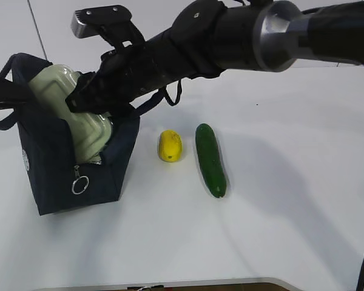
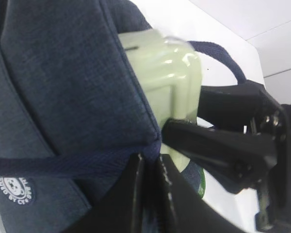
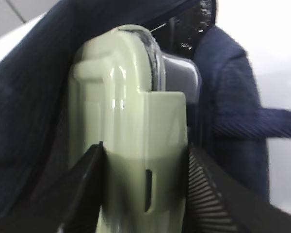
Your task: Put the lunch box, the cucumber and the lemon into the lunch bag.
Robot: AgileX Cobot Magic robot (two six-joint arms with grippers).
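Observation:
The navy lunch bag (image 1: 60,170) stands open at the left of the table. My right gripper (image 1: 94,100) reaches across and is shut on the lunch box (image 1: 79,115), which sits tilted and partly inside the bag's mouth. In the right wrist view the fingers (image 3: 85,189) clamp the box's sage-green lid (image 3: 131,136). My left gripper (image 2: 150,160) is shut on the bag's edge and handle strap (image 2: 87,162), beside the box (image 2: 160,73). The lemon (image 1: 170,146) and cucumber (image 1: 210,159) lie on the table right of the bag.
The white table (image 1: 291,212) stretches right of the cucumber and in front of the bag. The bag's silver ring pull (image 1: 80,183) hangs on its front. The right arm (image 1: 242,36) spans across the top of the exterior view.

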